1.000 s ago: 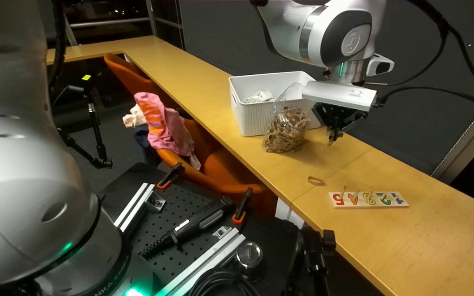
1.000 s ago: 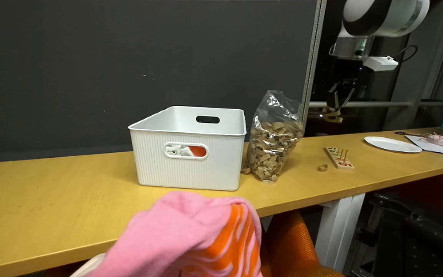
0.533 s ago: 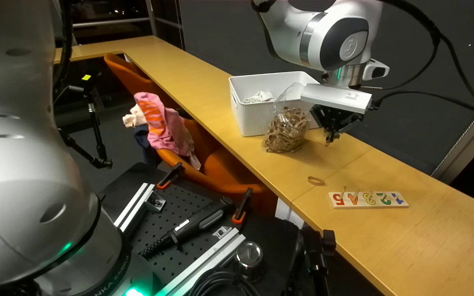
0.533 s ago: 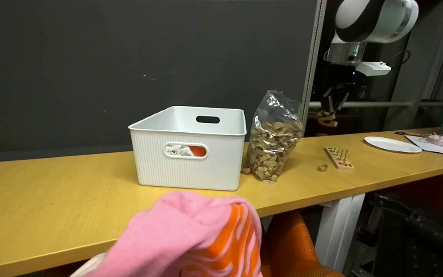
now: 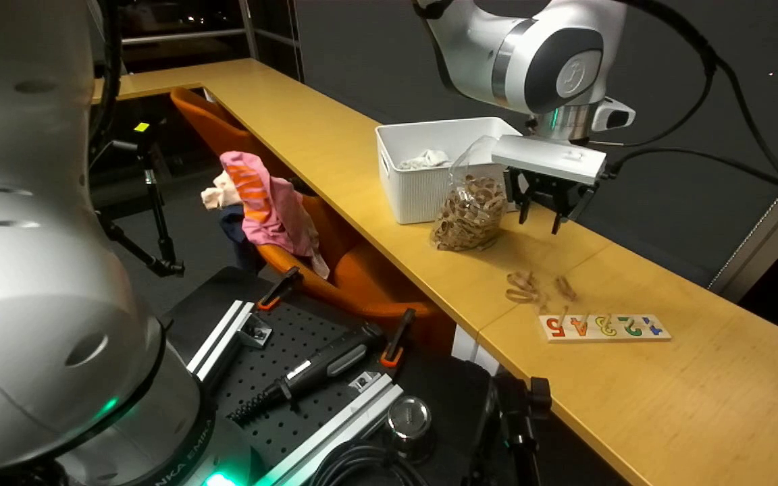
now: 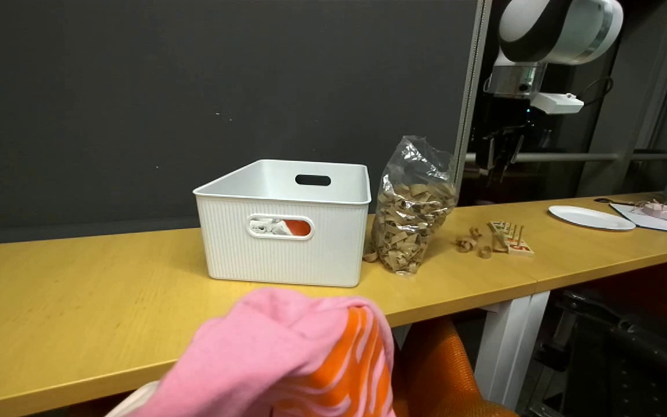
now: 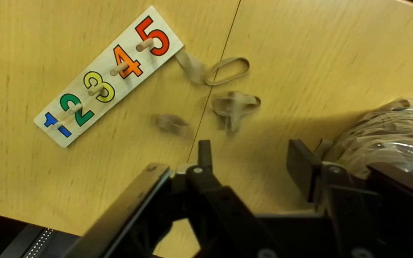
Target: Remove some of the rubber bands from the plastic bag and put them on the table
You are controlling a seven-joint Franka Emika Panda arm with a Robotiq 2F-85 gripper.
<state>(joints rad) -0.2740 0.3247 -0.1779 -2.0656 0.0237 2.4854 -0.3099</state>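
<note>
The gripper (image 5: 540,224) hangs above the table (image 7: 281,32). Its fingers (image 7: 205,157) stand wide apart and grip nothing. The loose bands (image 6: 465,244) lie on the table below the fingertips, well clear of them. In the wrist view they sit on the far side of the fingers, between the board (image 7: 163,25) at left and the bag (image 7: 403,132) at right.

In an exterior view, the bag stands just right of the bin (image 6: 281,249) and leans slightly right; contact between the two cannot be confirmed. Packed bands (image 6: 406,231) fill its lower part. One more band (image 6: 370,256) sits at its foot, on the bin side. The bin holds a crumpled white item (image 5: 426,160), and an orange-red item (image 6: 297,227) shows through its handle slot.

The bag's long axis is near vertical, clear end up. In the wrist view, an oval loop (image 7: 229,79) lies with its hollow upward and its long axis from near left to far right. On its near side, a cluster (image 7: 235,105) shows a loop set left to right, with a strip running near to far across it. Left of this cluster, a blurred band (image 7: 172,124) runs left to right, its right end nearer. A second blurred band (image 7: 191,68) slants from the board's corner toward the oval loop; contact with either cannot be confirmed.
</note>
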